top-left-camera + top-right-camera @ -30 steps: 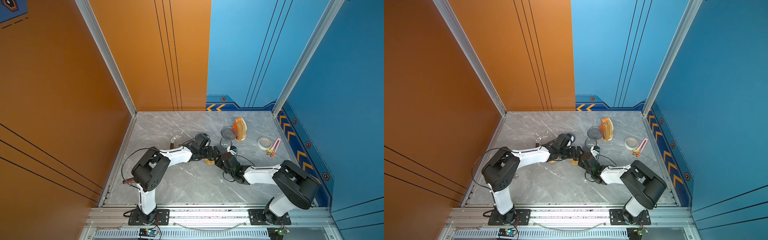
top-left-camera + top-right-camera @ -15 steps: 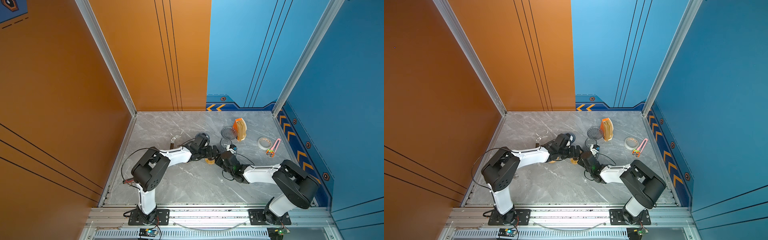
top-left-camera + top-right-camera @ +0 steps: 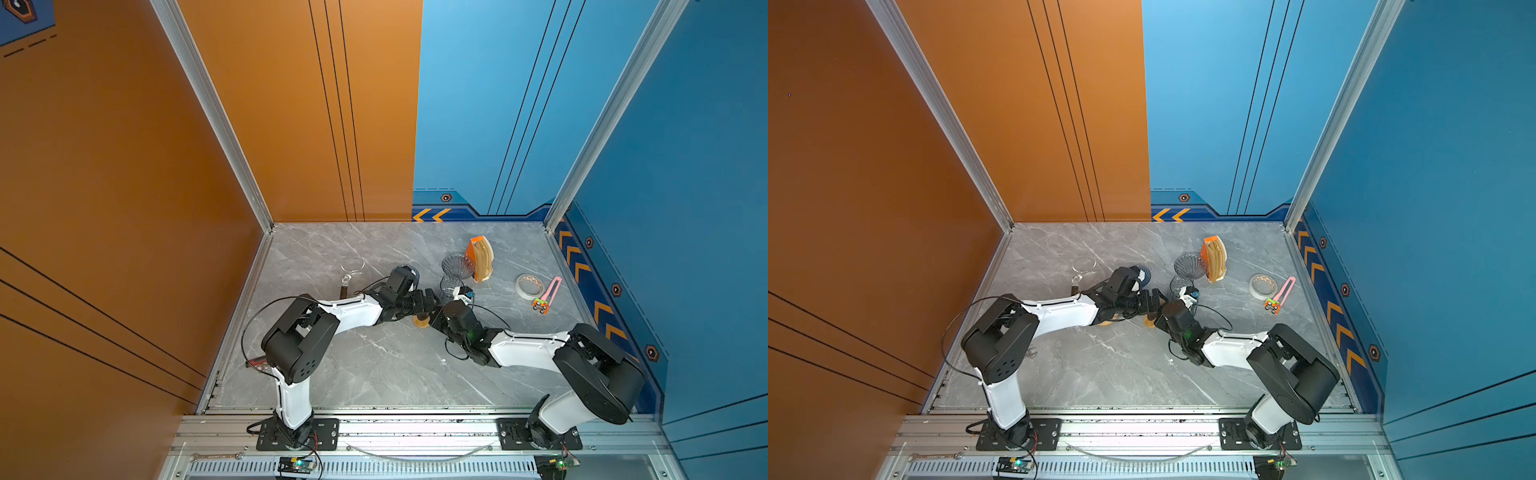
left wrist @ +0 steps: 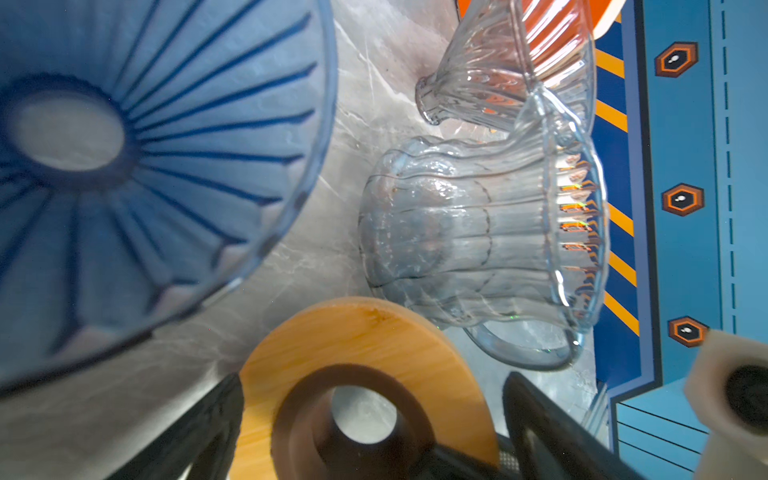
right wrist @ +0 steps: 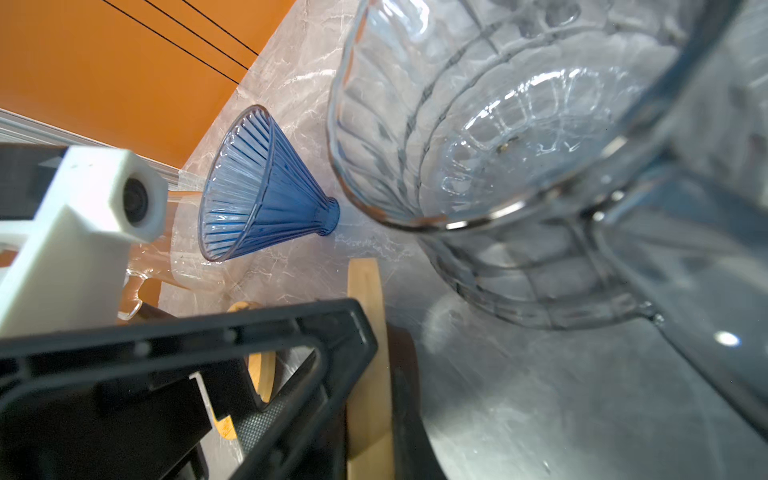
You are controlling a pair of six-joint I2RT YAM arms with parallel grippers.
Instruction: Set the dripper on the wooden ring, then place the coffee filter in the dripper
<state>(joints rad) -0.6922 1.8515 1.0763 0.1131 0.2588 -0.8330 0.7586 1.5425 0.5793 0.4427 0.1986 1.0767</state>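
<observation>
On the table (image 3: 374, 365), the glass jug (image 4: 478, 232) stands near the middle, and the blue cone (image 5: 266, 187) stands on its narrow end close by. Just beside them, our right pincer (image 3: 435, 319) has narrowed almost shut in the last second and now seems to pinch the rim of the wooden ring (image 4: 365, 332). Our left pincer (image 3: 430, 302) stays spread wide around that ring, gripping nothing. So we judge the filter step has not begun. The coffee filters (image 3: 484, 259) wait untouched in their orange holder (image 3: 471, 249), well apart at the back.
</observation>
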